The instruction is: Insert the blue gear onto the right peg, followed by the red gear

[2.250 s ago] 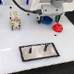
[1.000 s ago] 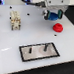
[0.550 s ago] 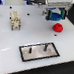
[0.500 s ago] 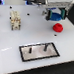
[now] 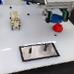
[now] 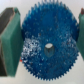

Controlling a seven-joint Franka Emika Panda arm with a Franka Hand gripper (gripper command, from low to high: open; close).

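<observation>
My gripper (image 5: pixel 57 18) is clamped on the blue gear (image 6: pixel 49 46): in the wrist view a green finger pad (image 6: pixel 11 47) presses the toothed rim on each side, and the centre bore shows clear and pale. In the exterior view the gear hangs above the white table (image 5: pixel 9 47), just over the red gear (image 5: pixel 58 27), which sits on the table at about 1 o'clock from the plate (image 5: pixel 39 52).

My worry is that the pads bear on teeth, not on a flat face, so the gear may tilt or slip as I travel. If it arrives tilted, the bore would catch on the tip of the right peg (image 5: pixel 46 46) and jam instead of sliding down. The bore looks narrow, so I judge the line-up must be close. Lowering here would also knock the red gear.

The peg lies toward 7 o'clock from me, and the table between is bare but for the red gear. The pale fixture (image 5: pixel 15 20) stands well apart at 9 o'clock. The shorter pin stands on the left part of the plate.
</observation>
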